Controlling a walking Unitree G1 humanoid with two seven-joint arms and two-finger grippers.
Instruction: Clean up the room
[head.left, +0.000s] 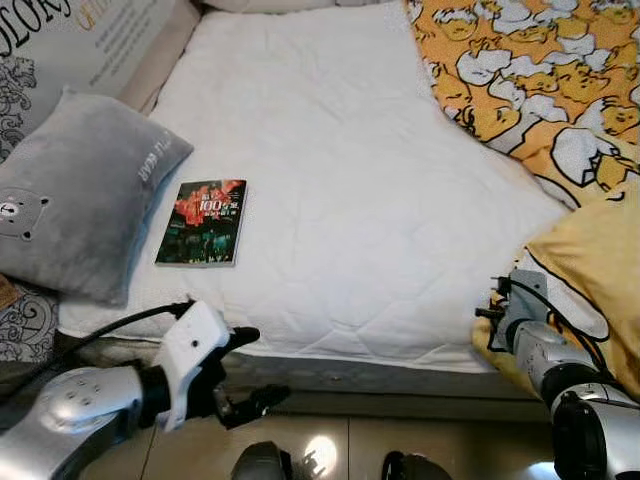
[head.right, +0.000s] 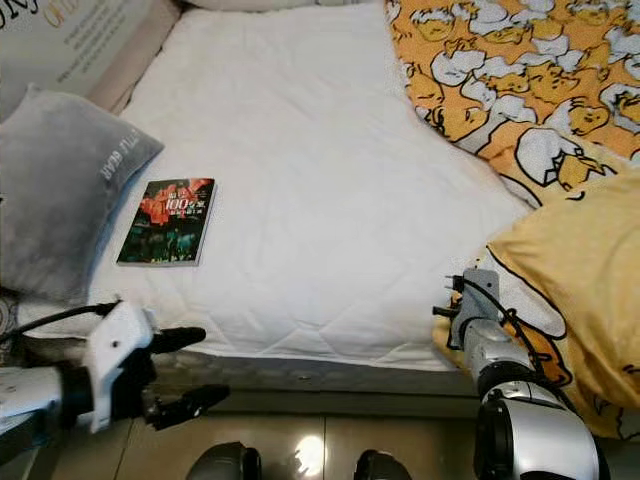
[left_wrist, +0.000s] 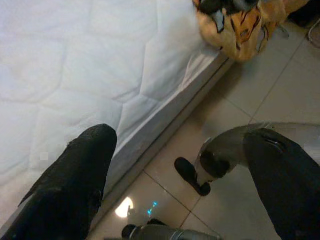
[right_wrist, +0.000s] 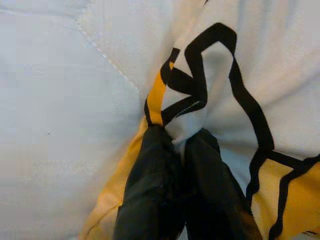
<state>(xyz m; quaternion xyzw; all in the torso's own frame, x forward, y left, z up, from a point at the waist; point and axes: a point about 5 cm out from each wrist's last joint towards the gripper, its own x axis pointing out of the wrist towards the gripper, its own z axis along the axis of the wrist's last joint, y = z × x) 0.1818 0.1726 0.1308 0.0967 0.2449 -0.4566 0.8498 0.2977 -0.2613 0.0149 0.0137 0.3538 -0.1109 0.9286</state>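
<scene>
A fold of the yellow duck-print blanket (right_wrist: 210, 85) is pinched between the closed fingers of the right gripper (right_wrist: 182, 145) at the bed's near right corner. The left gripper (head.left: 250, 370) is held spread open, probably just off the mattress (head.left: 340, 200) edge. A book (head.left: 202, 222) is left lying beside the grey pillow (head.left: 70, 200).

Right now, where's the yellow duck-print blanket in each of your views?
Left eye view: blanket fills the upper right and runs down the right edge of the bed.
Right eye view: blanket in the same place, upper right.
Left wrist view: a bunched corner at the mattress edge.
Right wrist view: its fabric pinched in the right claw.
Shared landmark: the white quilted mattress.
</scene>
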